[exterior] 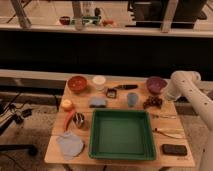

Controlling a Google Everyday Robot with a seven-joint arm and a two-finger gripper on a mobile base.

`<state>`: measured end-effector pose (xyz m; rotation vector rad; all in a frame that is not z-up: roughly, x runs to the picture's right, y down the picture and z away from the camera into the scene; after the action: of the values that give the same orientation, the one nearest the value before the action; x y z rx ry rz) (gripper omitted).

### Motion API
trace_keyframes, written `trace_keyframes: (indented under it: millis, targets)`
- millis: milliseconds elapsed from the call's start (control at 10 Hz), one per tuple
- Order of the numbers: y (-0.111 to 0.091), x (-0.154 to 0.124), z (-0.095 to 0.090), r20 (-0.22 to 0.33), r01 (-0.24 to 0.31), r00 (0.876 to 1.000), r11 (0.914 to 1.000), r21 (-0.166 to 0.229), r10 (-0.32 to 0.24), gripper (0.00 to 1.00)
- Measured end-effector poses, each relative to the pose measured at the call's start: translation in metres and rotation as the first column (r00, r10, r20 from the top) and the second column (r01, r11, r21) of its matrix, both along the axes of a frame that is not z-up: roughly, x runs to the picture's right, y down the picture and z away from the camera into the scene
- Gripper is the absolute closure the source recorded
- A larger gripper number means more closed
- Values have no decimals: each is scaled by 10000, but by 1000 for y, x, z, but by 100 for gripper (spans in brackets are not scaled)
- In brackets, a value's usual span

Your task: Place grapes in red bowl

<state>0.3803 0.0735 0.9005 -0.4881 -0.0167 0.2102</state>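
One step seems in hand: the reach for the grapes (152, 102), which lie on the desk (118, 103) just left of the claw (169, 95), spread wide and empty. Next it likely must close on them, then carry them far left to the red bowl (77, 83).

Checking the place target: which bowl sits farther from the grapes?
The red bowl, at the back-left of the table; the purple bowl sits back-right, just behind the grapes, with the gripper close beside it.
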Motion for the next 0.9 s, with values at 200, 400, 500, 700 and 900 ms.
trace_keyframes:
  millis: [200,400,500,700,900]
  targets:
    - [8,3,11,-45,-64,10000,9998,-171,63,20]
    - [9,8,15,-102,-133,9999,9996,-233,131,20]
    - [11,9,17,-134,-144,9998,9995,-281,140,20]
    - [12,9,22,-116,-93,9999,9994,-347,89,23]
    - [13,6,25,12,34,10000,9993,-368,-34,42]
